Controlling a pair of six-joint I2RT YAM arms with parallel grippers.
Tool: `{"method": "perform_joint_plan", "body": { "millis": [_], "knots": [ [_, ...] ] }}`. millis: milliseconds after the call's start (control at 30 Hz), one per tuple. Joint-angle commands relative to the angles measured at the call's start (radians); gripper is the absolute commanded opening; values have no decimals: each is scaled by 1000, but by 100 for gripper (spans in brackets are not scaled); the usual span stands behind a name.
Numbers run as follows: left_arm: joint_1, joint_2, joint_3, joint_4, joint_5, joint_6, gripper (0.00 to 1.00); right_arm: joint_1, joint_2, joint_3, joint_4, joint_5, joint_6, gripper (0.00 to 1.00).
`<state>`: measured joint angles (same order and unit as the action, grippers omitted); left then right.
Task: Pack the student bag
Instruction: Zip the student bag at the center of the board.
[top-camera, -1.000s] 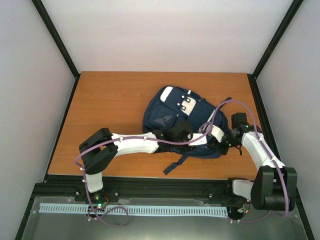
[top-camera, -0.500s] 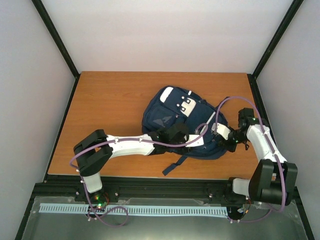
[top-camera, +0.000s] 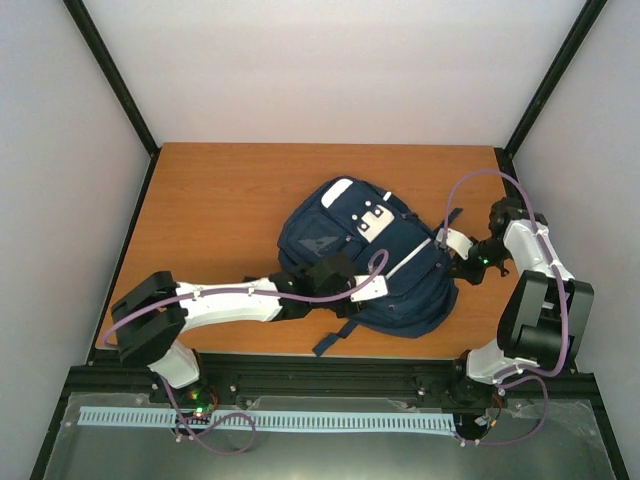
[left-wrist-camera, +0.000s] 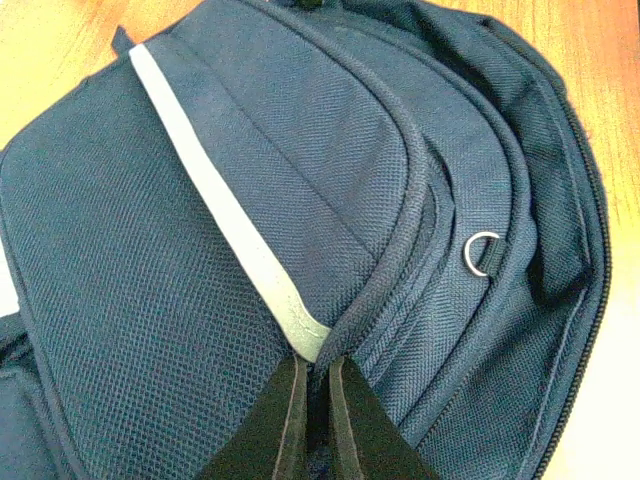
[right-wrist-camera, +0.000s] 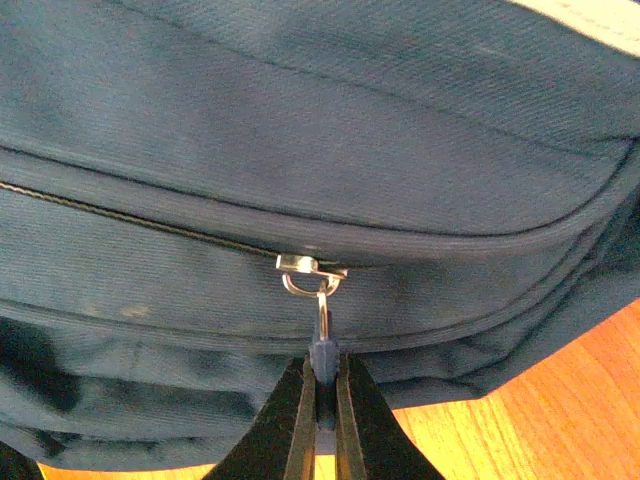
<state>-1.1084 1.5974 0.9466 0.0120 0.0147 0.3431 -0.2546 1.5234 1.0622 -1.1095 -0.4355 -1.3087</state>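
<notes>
The student bag (top-camera: 365, 262), navy blue with white stripes and white patches, lies flat on the wooden table (top-camera: 220, 210). My left gripper (top-camera: 338, 300) is shut on a fold of the bag's fabric beside a white stripe (left-wrist-camera: 225, 215), at the bag's near edge; it shows in the left wrist view (left-wrist-camera: 312, 385). My right gripper (top-camera: 462, 262) is at the bag's right side, shut on the blue zipper pull (right-wrist-camera: 322, 350) that hangs from a metal slider (right-wrist-camera: 308, 266). The zipper line (right-wrist-camera: 120, 212) runs left from the slider. A metal D-ring (left-wrist-camera: 483, 252) shows on the bag.
A dark strap (top-camera: 335, 335) trails off the bag toward the table's near edge. Black frame posts stand at the table's corners, with white walls around. The right arm's base (top-camera: 540, 320) rises at the right edge.
The bag has shifted toward the near left and turned a little. The left arm drew back leftward with the fabric. The right gripper moved right and farther away, holding the zipper pull.
</notes>
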Motion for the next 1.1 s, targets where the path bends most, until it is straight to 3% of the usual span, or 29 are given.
{"method": "perform_joint_plan", "body": {
  "millis": [0, 100, 267, 433, 567, 867, 1067],
  "knots": [
    [-5, -69, -46, -253, -158, -101, 1, 8, -39, 26, 19, 62, 15, 3],
    [-5, -116, -68, -314, -234, -124, 4, 81, -96, -28, 2, 43, 44, 3],
    [-5, -194, -20, -409, -197, -172, 46, 288, -211, -104, -2, 3, 170, 3],
    [-99, -263, 46, -366, -178, -197, 56, 423, -264, -106, -16, -46, 289, 3],
    [-125, -192, 112, -316, -112, -245, 56, 451, -275, -95, -22, -66, 323, 3],
    [-136, -47, 120, -190, -210, -272, 50, 452, -295, -103, -38, -90, 330, 3],
    [-137, 57, 197, -228, -271, -264, 40, 452, -290, -122, -35, -91, 329, 3]
  ]
}}
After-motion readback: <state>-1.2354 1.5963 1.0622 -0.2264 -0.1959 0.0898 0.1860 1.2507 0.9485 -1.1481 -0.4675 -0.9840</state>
